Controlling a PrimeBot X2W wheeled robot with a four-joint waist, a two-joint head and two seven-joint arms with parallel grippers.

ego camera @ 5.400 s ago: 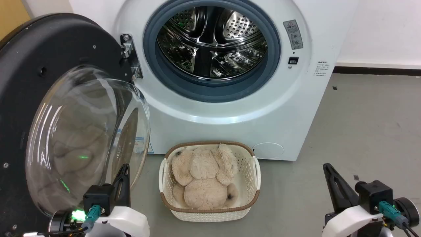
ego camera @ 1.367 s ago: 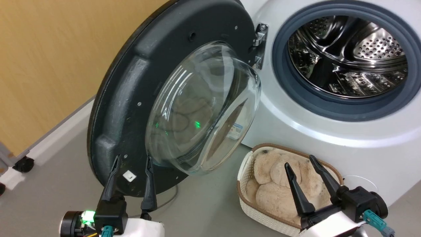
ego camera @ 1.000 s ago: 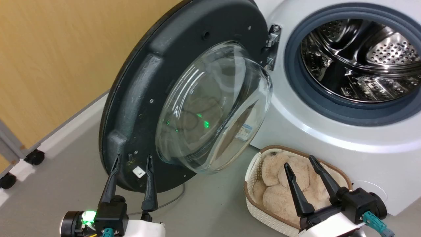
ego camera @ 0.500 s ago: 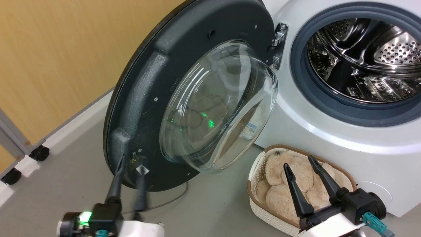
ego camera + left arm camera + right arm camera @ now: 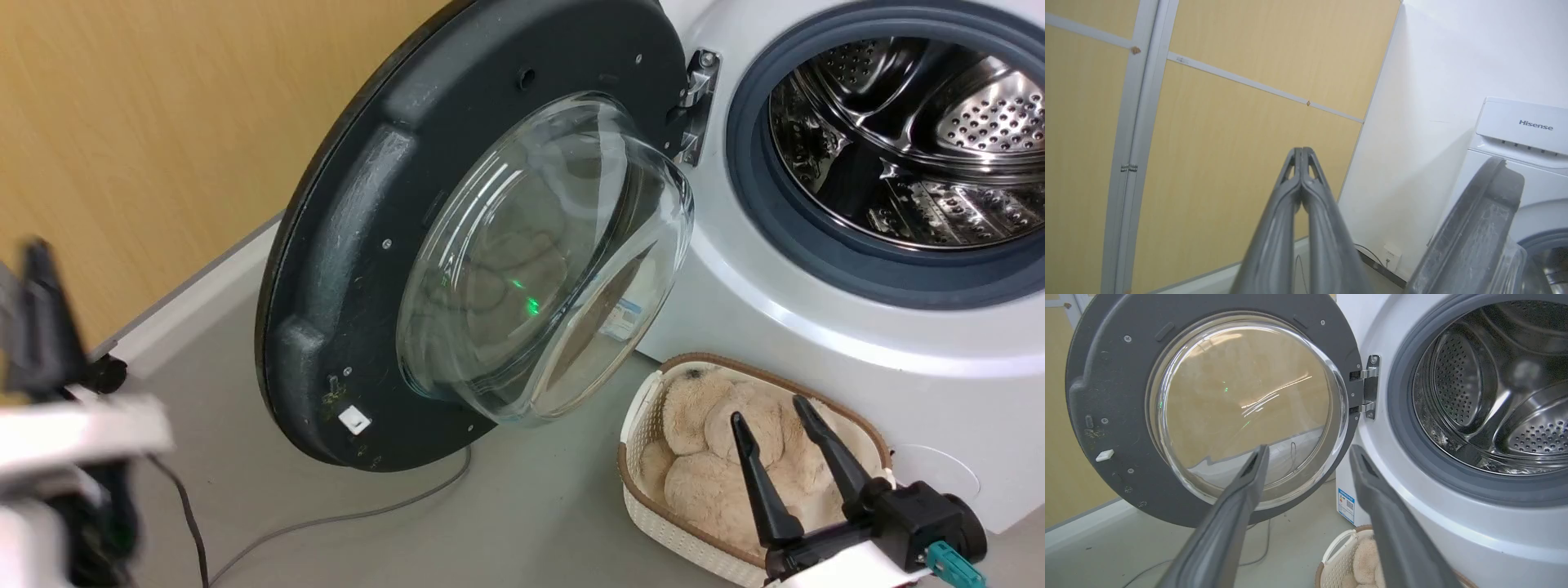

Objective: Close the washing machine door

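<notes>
Head view: washing machine door point(image 5: 351, 245) stands wide open on its hinge point(image 5: 698, 90), left of the drum point(image 5: 914, 139); not latched.
Left pincer point(image 5: 1301, 152), fingers pressed together and empty, sits out past the door's free edge, pointing up at the wall. The rim lies to its right, so the left arm looks best placed to push it toward the washing machine point(image 5: 816, 318). Right pincer point(image 5: 769, 412), spread wide and empty, hovers over the basket point(image 5: 669, 531). Door is a scuffed matte black plastic disc around a bulging clear glass bowl. Gasket point(image 5: 767, 204) is grey rubber, drum perforated steel.
</notes>
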